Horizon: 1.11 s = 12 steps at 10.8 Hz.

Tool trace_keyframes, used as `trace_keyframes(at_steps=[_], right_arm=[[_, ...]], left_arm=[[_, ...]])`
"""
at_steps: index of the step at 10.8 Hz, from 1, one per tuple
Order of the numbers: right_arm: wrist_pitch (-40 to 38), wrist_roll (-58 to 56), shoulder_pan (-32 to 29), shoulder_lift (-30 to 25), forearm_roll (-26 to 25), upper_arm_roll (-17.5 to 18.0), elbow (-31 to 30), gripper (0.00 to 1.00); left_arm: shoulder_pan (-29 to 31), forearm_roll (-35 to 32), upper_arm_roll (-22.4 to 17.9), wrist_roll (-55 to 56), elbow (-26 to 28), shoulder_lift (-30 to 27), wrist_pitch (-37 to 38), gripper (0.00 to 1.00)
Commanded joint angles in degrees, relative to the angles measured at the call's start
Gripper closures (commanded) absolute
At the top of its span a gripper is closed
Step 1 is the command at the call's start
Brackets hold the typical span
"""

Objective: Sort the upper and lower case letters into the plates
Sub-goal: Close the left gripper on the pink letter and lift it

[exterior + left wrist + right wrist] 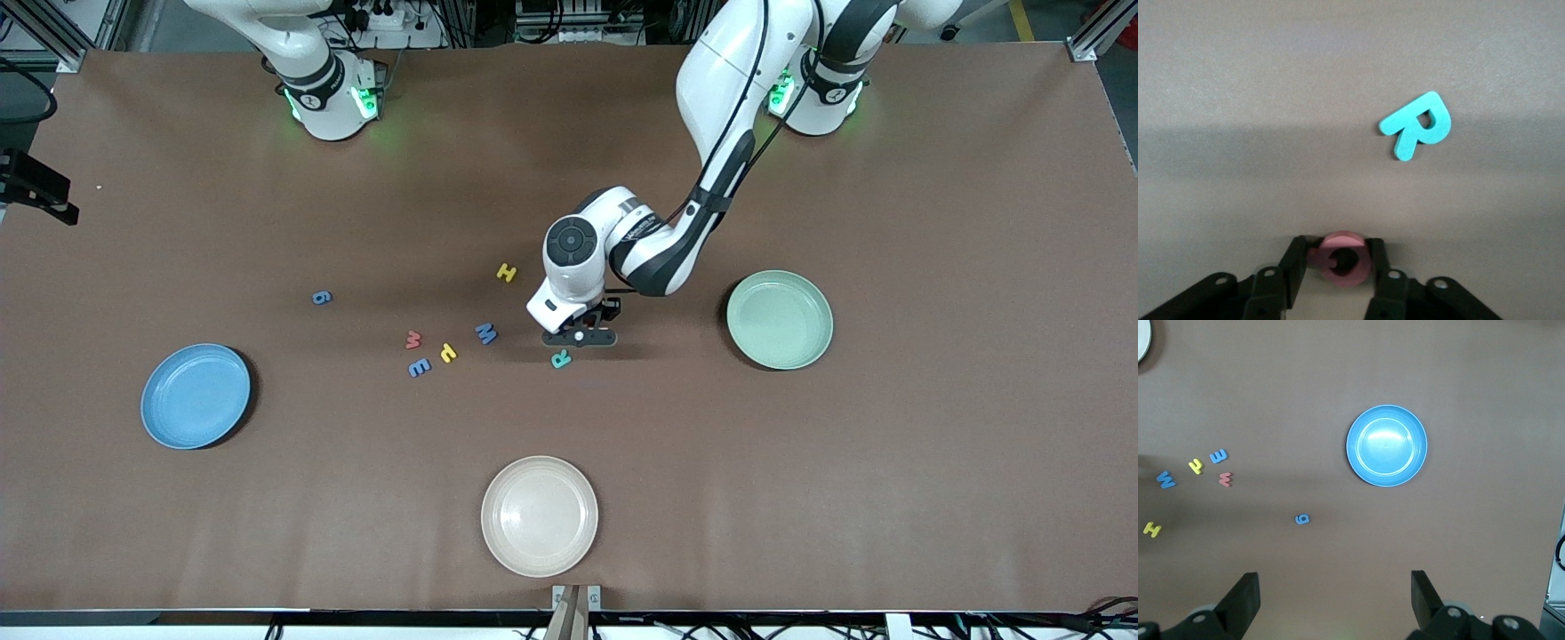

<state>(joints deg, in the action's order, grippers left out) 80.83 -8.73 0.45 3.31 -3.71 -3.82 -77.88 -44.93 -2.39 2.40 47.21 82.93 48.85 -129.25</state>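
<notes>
Brown table fills the frame (pixel 933 462), arm bases along the top edge. I've got the left end effector (pixel 580 338) down at table level near frame centre, fingers (pixel 1293 267) clamped on a pink round letter (pixel 1340 259). Teal R (pixel 561 359) lies just beside it, untouched.

Loose letters sit in a cluster at centre: blue M (pixel 485 333), yellow J-like piece (pixel 448 353), blue E (pixel 419 367), red w (pixel 412 340), yellow H (pixel 507 273), and a blue g (pixel 321 298) apart from the rest.

Blue plate (pixel 196 396) is at lower left, mint green plate (pixel 780 319) at centre right, cream plate (pixel 539 516) at bottom centre.

Right end effector (pixel 1335 600) waits aloft, jaws spread wide, over the table beside the blue plate.
</notes>
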Motion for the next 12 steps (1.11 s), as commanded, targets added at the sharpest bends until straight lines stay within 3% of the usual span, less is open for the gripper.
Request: trace_keyframes(at_steps=[1, 3, 4, 8, 10, 12], right_arm=[[-0.85, -0.23, -0.80, 0.03, 0.20, 0.30, 0.71, 0.00], [-0.85, -0.32, -1.24, -0.06, 0.11, 0.30, 0.71, 0.00], [-0.85, -0.32, -1.50, -0.06, 0.20, 0.30, 0.71, 0.00], [-0.85, -0.23, -1.50, 0.03, 0.11, 0.39, 0.71, 0.00], [-0.85, -0.32, -1.59, 0.03, 0.02, 0.30, 0.71, 0.00], [-0.85, -0.32, -1.50, 0.03, 0.02, 0.30, 0.71, 0.00]], left_arm=[[0.28, 0.81, -0.38, -0.72, -0.05, -0.51, 1.11, 0.68], [0.28, 0.89, -0.38, -0.63, -0.05, -0.68, 1.19, 0.79], [0.45, 0.89, -0.38, -0.63, -0.05, -1.03, 1.45, 0.79], [3.87, 1.16, -2.22, -8.09, -0.14, -8.92, 14.61, 0.79], [8.16, 0.28, -3.63, -15.96, 0.39, -12.62, 21.72, 0.80], [17.54, -0.25, -3.46, -31.14, 0.74, -15.52, 25.36, 0.80]])
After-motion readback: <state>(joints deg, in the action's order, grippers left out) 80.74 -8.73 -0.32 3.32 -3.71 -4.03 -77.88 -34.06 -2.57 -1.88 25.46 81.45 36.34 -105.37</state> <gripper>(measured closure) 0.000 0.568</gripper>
